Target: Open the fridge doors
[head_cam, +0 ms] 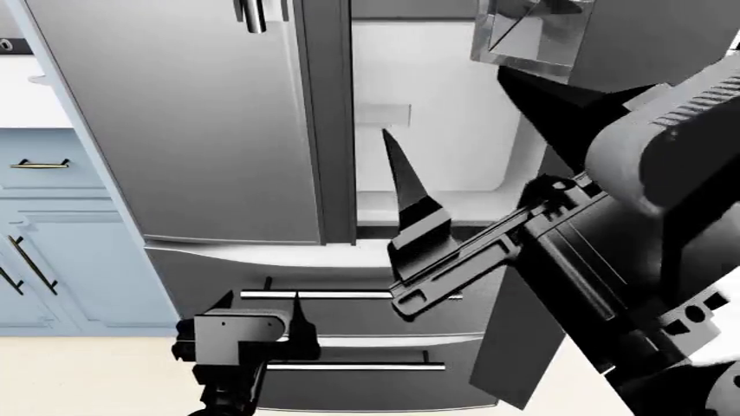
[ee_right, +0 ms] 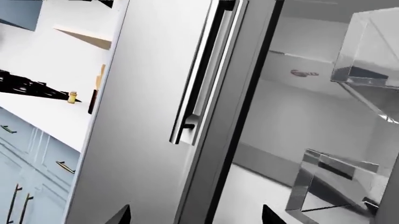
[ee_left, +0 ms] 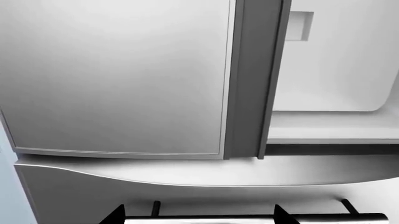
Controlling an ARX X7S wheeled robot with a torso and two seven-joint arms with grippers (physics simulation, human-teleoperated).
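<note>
Now right fridge door [head_cam: 521,347] open

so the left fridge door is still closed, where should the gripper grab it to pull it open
Take the left fridge door by its dark vertical handle, probably near the lower end. The bar stands off the steel face beside the inner edge next to the open compartment, so come straight from the front, fingers either side of the bar, then pull outward.

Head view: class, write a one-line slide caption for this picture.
Right fridge door swung open, left fridge door shut; the right claw is before the left door's inner edge, the left claw before the drawers.
</note>
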